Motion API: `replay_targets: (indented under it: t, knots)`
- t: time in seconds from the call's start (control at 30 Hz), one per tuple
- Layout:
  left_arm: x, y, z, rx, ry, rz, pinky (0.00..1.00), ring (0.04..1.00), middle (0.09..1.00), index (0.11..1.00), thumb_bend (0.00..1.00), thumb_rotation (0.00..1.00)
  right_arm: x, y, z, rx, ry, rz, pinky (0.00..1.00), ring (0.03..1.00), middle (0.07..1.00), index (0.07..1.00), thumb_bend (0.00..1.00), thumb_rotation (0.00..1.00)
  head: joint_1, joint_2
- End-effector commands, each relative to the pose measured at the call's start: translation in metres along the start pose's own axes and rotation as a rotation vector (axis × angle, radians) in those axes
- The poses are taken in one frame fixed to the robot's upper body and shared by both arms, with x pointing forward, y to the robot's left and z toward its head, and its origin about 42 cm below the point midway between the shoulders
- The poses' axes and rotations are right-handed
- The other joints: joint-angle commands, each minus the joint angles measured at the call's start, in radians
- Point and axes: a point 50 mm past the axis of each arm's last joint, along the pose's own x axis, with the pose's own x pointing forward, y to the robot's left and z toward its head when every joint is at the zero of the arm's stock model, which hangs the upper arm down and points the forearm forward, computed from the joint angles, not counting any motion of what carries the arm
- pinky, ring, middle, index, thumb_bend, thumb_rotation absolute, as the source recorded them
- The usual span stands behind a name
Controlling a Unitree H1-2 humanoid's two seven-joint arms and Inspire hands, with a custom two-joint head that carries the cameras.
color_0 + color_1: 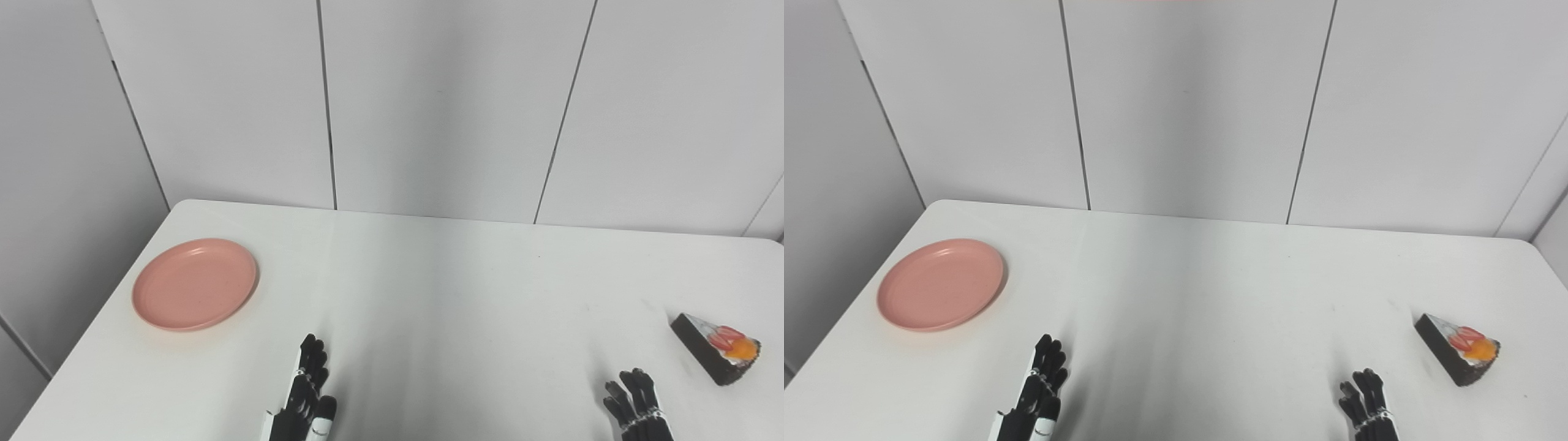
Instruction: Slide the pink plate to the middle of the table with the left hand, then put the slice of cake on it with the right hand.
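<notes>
A round pink plate [195,283] lies flat near the left edge of the white table [429,294]. A dark wedge of cake [715,348] topped with red and orange fruit lies near the right edge. My left hand [309,392] is at the front of the table, right of and nearer than the plate, fingers straight and holding nothing. My right hand [634,407] is at the front right, left of and nearer than the cake, fingers apart and empty. Both also show in the right eye view: left hand [1038,395], right hand [1366,404].
The table's left edge [92,318] runs close past the plate. Grey wall panels [441,104] stand right behind the table's back edge.
</notes>
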Motion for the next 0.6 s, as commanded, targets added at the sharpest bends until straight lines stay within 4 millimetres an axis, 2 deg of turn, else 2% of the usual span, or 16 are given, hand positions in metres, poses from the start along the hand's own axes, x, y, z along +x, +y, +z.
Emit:
replay_targets:
  t: [0.0, 0.4, 0.5, 0.57]
  knots:
    - [-0.035, -0.007, -0.023, -0.011, 0.163, 0.058, 1.00, 1.000, 1.000, 1.000, 0.76, 0.80, -0.011, -0.016, -0.018, -0.019, 0.101, -0.028, 0.95, 0.935, 0.969, 0.984, 0.88, 1.00, 0.000, -0.008]
    - [-0.027, 0.007, -0.018, -0.013, 0.123, 0.065, 1.00, 1.000, 1.000, 1.000, 0.75, 0.77, -0.006, -0.005, -0.021, -0.020, 0.105, -0.024, 0.97, 0.939, 0.965, 0.985, 0.89, 1.00, -0.027, -0.005]
    - [-0.015, 0.010, -0.006, -0.058, 0.070, 0.086, 1.00, 1.000, 1.000, 1.000, 0.76, 0.75, -0.005, -0.004, -0.021, -0.020, 0.104, -0.023, 0.97, 0.938, 0.966, 0.980, 0.89, 1.00, -0.030, -0.002]
    - [-0.001, 0.011, 0.005, -0.068, 0.017, 0.092, 0.96, 0.929, 0.937, 0.981, 0.79, 0.78, -0.005, -0.003, -0.021, -0.019, 0.103, -0.024, 0.95, 0.934, 0.965, 0.976, 0.89, 1.00, -0.029, -0.001]
